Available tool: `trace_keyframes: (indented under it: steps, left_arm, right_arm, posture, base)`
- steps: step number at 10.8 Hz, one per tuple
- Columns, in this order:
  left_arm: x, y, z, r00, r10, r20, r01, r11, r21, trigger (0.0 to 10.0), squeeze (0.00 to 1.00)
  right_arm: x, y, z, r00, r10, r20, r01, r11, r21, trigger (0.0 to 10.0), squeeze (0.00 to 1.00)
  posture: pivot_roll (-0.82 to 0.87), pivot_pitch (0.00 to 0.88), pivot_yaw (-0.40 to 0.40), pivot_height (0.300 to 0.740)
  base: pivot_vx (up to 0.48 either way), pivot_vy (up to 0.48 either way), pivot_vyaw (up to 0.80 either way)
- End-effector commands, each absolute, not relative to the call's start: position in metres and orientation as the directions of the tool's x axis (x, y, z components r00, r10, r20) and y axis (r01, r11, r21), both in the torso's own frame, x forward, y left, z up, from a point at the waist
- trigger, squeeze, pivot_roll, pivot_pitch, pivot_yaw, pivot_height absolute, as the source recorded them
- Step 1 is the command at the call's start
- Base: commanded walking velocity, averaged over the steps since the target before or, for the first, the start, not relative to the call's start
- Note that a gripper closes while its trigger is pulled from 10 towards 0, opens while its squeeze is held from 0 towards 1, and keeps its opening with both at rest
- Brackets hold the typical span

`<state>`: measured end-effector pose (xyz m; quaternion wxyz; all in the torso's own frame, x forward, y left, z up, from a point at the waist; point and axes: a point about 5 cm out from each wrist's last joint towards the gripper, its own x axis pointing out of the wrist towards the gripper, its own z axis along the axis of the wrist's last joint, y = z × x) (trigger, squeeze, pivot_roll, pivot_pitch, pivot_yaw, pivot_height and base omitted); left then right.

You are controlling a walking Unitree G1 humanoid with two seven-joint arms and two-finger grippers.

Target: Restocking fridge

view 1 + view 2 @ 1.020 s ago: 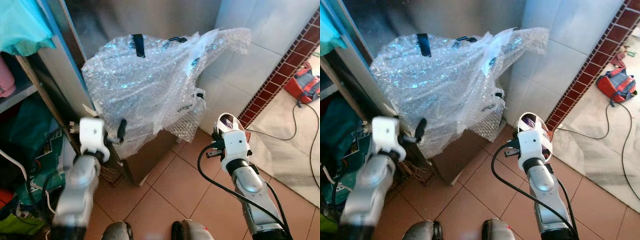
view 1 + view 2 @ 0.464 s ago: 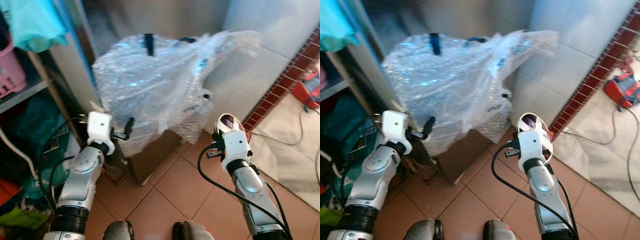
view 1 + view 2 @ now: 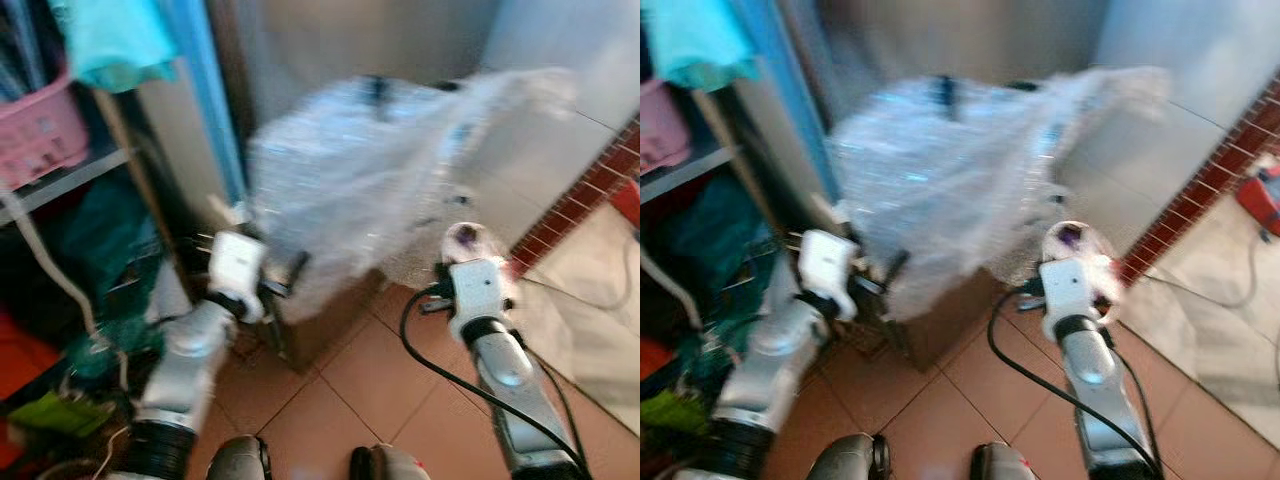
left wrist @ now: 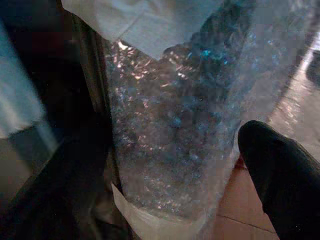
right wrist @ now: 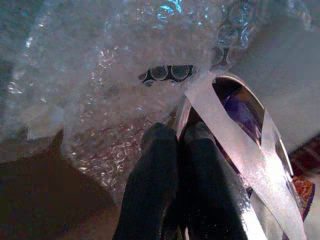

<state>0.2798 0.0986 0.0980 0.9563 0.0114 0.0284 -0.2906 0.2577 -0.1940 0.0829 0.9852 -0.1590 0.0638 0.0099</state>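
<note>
Robot faces bubble-wrapped box (image 3: 950,190) on tiled floor (image 3: 970,400).
Right pincer (image 5: 177,150) pinches rim of open container; left pincer (image 4: 190,165) spread wide nr crinkly wrap.

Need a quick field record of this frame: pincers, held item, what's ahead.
left pincer: open, pointing at the bubble wrap
right pincer: shut on the rim of an open container
ahead: bubble-wrapped bulky object on a brown box
left side: shelf with a pink basket
floor: terracotta tiles
image quality: head views blurred
</note>
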Motion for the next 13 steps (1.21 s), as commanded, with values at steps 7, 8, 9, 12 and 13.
trace_keyframes:
  steps: [7, 8, 9, 12, 13]
  left_arm:
    - [0.272, 0.020, 0.095, 0.620, -0.780, -0.087, 0.784, 0.616, 0.073, 10.0, 0.00]
    - [0.282, 0.041, 0.099, 0.747, -0.664, -0.030, 0.664, 0.742, 0.088, 10.0, 0.00]
    - [0.288, 0.063, 0.103, 0.845, -0.534, 0.019, 0.532, 0.844, 0.071, 10.0, 0.00]
    - [0.286, 0.107, 0.097, 0.954, -0.296, 0.042, 0.294, 0.955, 0.045, 10.0, 0.00]
    - [0.287, 0.105, 0.097, 0.954, -0.296, 0.039, 0.294, 0.955, 0.037, 10.0, 0.00]
  right_arm:
    - [0.255, -0.207, 0.102, 0.992, -0.118, -0.040, 0.098, 0.938, -0.333, 10.0, 0.00]
    - [0.259, -0.202, 0.102, 0.994, -0.107, -0.035, 0.089, 0.939, -0.332, 10.0, 0.00]
    - [0.262, -0.201, 0.102, 0.994, -0.106, -0.035, 0.089, 0.940, -0.331, 10.0, 0.00]
    - [0.263, -0.203, 0.097, 0.990, -0.124, -0.065, 0.096, 0.941, -0.324, 10.0, 0.00]
    - [0.264, -0.204, 0.098, 0.991, -0.120, -0.059, 0.093, 0.936, -0.339, 10.0, 0.00]
  posture:
    - [-0.07, 0.108, 0.003, 0.740]
    - [-0.06, 0.105, -0.004, 0.740]
    - [-0.05, 0.104, -0.008, 0.740]
    - [-0.04, 0.100, -0.022, 0.740]
    - [-0.05, 0.096, -0.026, 0.740]
  base:
    - [0.000, 0.000, 0.00]
    - [0.000, 0.000, 0.00]
    - [0.000, 0.000, 0.00]
    - [0.000, 0.000, 0.00]
    - [0.000, 0.000, 0.00]
